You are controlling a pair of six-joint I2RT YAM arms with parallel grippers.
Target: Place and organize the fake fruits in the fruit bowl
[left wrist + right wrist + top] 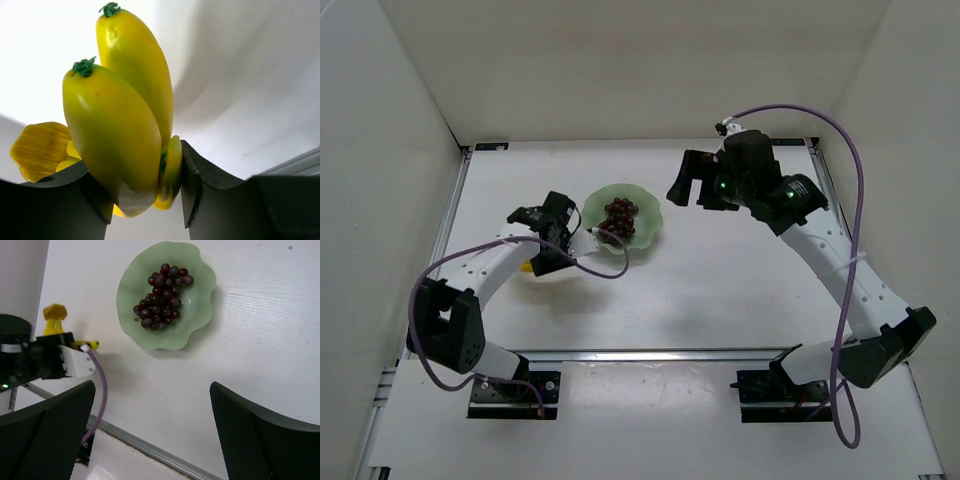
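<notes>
On the white table, toward its far middle, a pale mint-green glossy round bowl with a scalloped rim; inside it, a dark red-purple cluster of small round grapes. Left of the bowl and slightly nearer the arm bases, apart from the rim, a small curved bright-yellow plastic banana bunch, clamped between the fingers of the left gripper. Right of the bowl and a little behind it, the right gripper, nothing between its spread fingers.

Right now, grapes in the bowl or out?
In. The grapes lie inside the bowl, within its rim. The banana bunch is outside it, clamped in the left gripper.
</notes>
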